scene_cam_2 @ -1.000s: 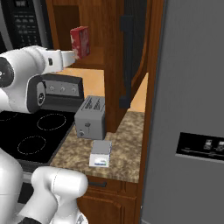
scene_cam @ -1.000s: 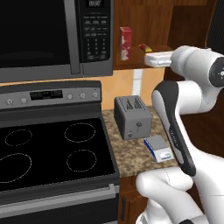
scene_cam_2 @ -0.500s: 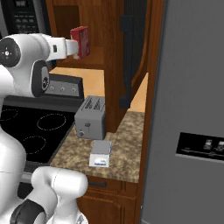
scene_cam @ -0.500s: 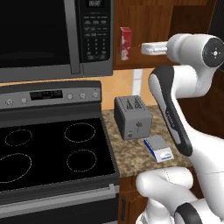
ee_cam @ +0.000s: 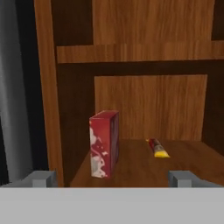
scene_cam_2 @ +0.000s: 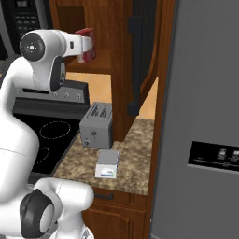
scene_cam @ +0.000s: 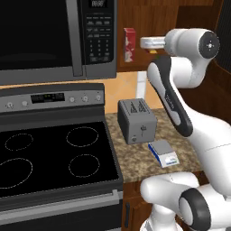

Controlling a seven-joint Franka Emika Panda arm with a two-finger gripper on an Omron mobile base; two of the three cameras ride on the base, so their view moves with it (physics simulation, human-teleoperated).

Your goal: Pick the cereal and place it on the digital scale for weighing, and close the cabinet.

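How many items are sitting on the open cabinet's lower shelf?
2: the cereal stands upright at left; a small yellow-and-red item lies to its right. Others may be hidden beyond the frame.

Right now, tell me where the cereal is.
The cereal stands upright on the open cabinet's lower shelf, left of a small yellow-and-red item, right of the microwave.

base views flank toaster (scene_cam: 136,121), hand view faces cabinet (ee_cam: 148,52)

Cereal (scene_cam_2: 88,43) showing partly behind white wrist, upper left of right base view. Cabinet (scene_cam_2: 140,56) door running off frame top. Small yellow-and-red item (ee_cam: 158,148), centre right of hand view, staying too small to identify.
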